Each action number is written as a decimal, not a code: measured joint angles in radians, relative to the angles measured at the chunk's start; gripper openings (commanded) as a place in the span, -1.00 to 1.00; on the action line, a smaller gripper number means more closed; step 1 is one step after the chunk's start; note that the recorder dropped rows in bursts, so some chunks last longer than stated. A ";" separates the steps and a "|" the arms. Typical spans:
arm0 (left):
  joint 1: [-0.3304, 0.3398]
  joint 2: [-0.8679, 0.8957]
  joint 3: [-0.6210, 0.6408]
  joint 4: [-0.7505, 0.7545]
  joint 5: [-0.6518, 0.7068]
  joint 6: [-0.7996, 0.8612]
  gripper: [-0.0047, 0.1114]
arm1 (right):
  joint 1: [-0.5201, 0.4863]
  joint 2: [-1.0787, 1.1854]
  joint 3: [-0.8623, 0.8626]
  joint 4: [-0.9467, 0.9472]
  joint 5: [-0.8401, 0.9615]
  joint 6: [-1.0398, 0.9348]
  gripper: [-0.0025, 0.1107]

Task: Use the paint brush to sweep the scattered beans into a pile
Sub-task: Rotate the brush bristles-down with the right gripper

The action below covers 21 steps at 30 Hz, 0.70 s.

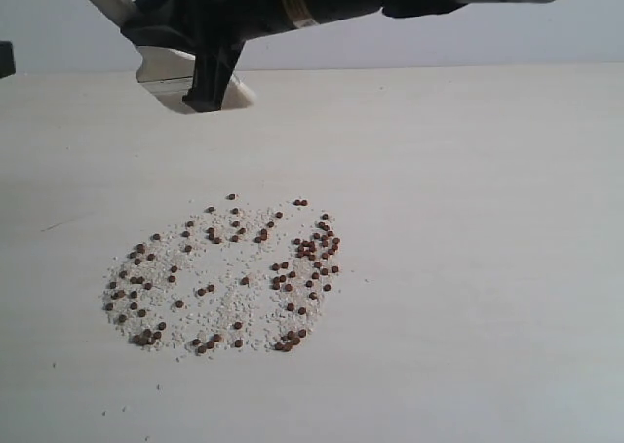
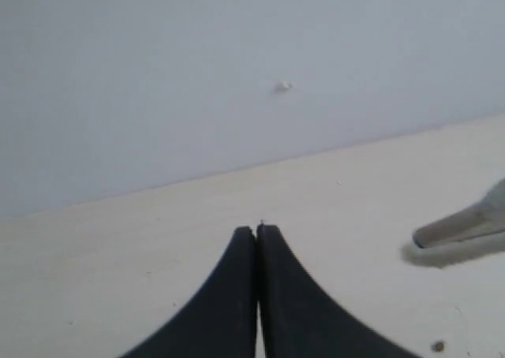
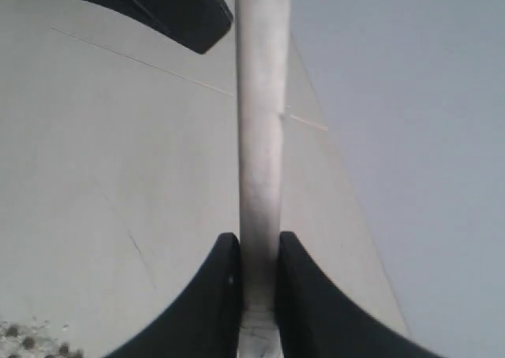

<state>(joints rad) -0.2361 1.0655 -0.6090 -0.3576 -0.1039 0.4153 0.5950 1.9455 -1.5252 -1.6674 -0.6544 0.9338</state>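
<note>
Dozens of beans [image 1: 224, 277] lie ringed on worktop [image 1: 487, 267] | right tool [image 3: 258, 246] grasps paint brush [image 3: 260, 137], well apart from them | left tool [image 2: 257, 230] clenched, empty | we judge sweeping not begun | next we need brush lowered outside ring, drawn inward

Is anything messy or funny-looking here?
Yes. The beans are spilled loosely across the table, mixed with white crumbs, not in a pile. The brush is clamped in the right gripper, away from them.
</note>
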 measured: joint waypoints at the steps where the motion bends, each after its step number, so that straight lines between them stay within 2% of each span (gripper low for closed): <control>1: 0.000 -0.033 0.053 -0.014 -0.065 -0.008 -0.92 | 0.000 -0.014 0.000 -0.031 -0.002 0.059 -0.96; 4: 0.000 -0.136 0.204 -0.029 -0.249 -0.069 -0.92 | 0.000 -0.051 0.012 -0.066 -0.004 0.168 -0.96; 8: 0.000 -0.275 0.386 0.017 -0.450 -0.185 -0.92 | 0.000 -0.076 0.029 -0.079 -0.006 0.217 -0.96; 12: 0.000 -0.438 0.511 0.045 -0.547 -0.233 -0.92 | 0.000 -0.077 0.031 -0.085 -0.006 0.267 -0.96; 16: 0.000 -0.604 0.558 0.064 -0.525 -0.222 -0.92 | 0.000 -0.077 0.031 -0.085 -0.006 0.285 -0.96; 21: 0.004 -0.849 0.566 0.047 -0.354 -0.111 -0.92 | 0.000 -0.077 0.031 -0.085 -0.006 0.301 -0.96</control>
<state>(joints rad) -0.2320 0.2161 -0.0432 -0.3106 -0.4583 0.3040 0.5950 1.8682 -1.4938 -1.7521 -0.6606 1.2344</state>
